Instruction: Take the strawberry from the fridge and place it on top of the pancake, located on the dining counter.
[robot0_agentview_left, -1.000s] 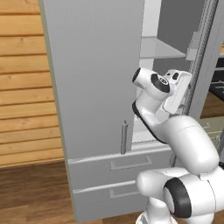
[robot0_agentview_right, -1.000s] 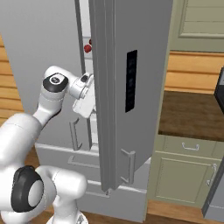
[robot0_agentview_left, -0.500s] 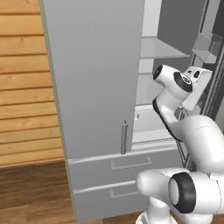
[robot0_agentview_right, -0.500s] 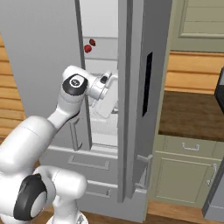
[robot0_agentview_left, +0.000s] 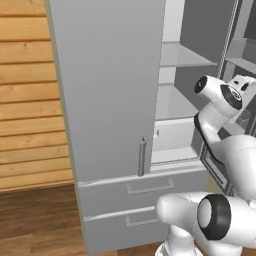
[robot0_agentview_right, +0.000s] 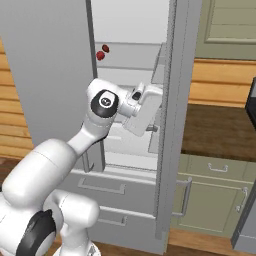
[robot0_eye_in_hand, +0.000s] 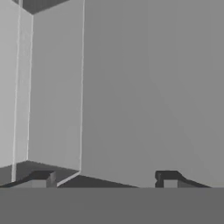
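The strawberry (robot0_agentview_right: 100, 56) sits on a fridge (robot0_agentview_left: 110, 100) shelf.

We see the tall light grey fridge (robot0_agentview_left: 107, 100) with its left door shut and its right side open. Inside the fridge are pale grey shelves (robot0_agentview_left: 182, 56), one above the other. A grey upright bar handle (robot0_agentview_left: 141, 157) sits low on the shut door. Below the door are two grey drawers (robot0_agentview_left: 142, 200). Left of the fridge is a wooden plank wall (robot0_agentview_left: 27, 95).
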